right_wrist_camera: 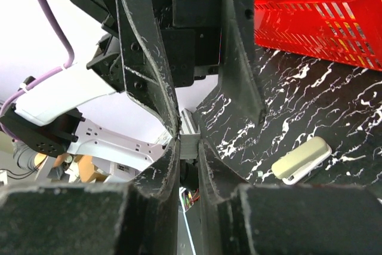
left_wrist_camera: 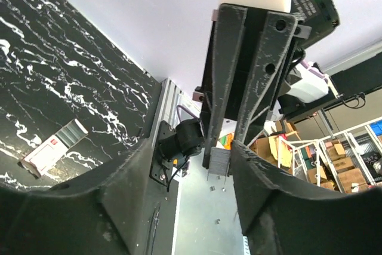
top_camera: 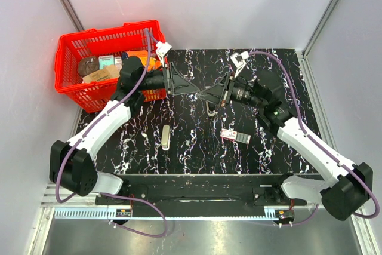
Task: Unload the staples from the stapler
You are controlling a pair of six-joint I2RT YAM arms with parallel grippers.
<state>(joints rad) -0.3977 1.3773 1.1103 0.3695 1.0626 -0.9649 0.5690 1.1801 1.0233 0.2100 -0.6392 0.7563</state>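
Note:
The cream stapler [top_camera: 165, 136] lies flat on the marble table, left of centre, apart from both grippers; it also shows in the right wrist view [right_wrist_camera: 301, 159]. Above the table's middle the two grippers meet tip to tip. My right gripper [right_wrist_camera: 188, 141] is shut on a short grey strip of staples [right_wrist_camera: 190, 125], pinched at the very tips. My left gripper [left_wrist_camera: 192, 147] is open, its fingers spread to either side of the staples [left_wrist_camera: 218, 158]; the strip sits close against one finger. From above, the left gripper [top_camera: 200, 92] and the right gripper [top_camera: 213, 95] nearly touch.
A red basket [top_camera: 71, 46] of packets stands at the back left. A small red-and-white box [top_camera: 234, 135] lies right of centre on the table. A thin grey metal piece [top_camera: 210, 110] lies under the grippers. White walls close in the sides.

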